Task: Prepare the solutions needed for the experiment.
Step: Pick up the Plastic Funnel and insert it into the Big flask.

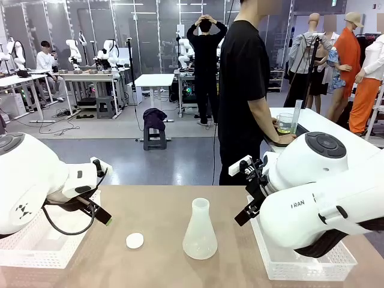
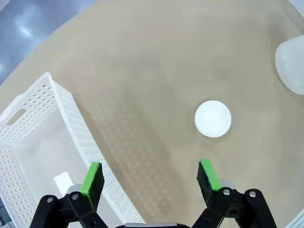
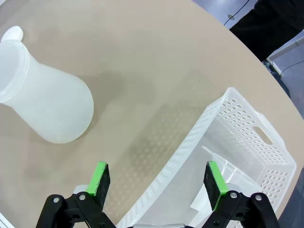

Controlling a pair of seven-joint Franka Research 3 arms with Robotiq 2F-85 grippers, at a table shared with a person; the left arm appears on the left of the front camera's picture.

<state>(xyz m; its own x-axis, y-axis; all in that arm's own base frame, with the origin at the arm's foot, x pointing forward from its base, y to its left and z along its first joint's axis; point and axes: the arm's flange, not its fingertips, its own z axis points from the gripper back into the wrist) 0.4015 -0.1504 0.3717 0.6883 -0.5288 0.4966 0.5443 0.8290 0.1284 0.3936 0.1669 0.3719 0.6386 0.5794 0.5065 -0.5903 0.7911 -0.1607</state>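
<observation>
Left hand (image 2: 149, 176) & right hand (image 3: 156, 179): both wide open, holding nothing, over the surface (image 1: 162, 210). Count: 2 white baskets, i.e. left basket (image 2: 76, 123) & right basket (image 3: 190, 142); 1 round cap (image 1: 134, 240); 1 frosted flask (image 1: 200, 233), upright, uncapped, mid-surface. Farther off: 1 beaker (image 1: 285, 118) w/ the solutions (image 1: 283, 129), pale yellow, on a 2nd table (image 1: 327, 127) by the person (image 1: 243, 90). Prob. step: liquid into flask. Narrow neck, so steady the flask & pour slowly.

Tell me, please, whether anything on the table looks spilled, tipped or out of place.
Nothing stands out. The conical flask stands upright and open-mouthed, with the white disc lying flat on the table beside it, apart from it. No spill shows. The left gripper and right gripper hang open, empty.
</observation>
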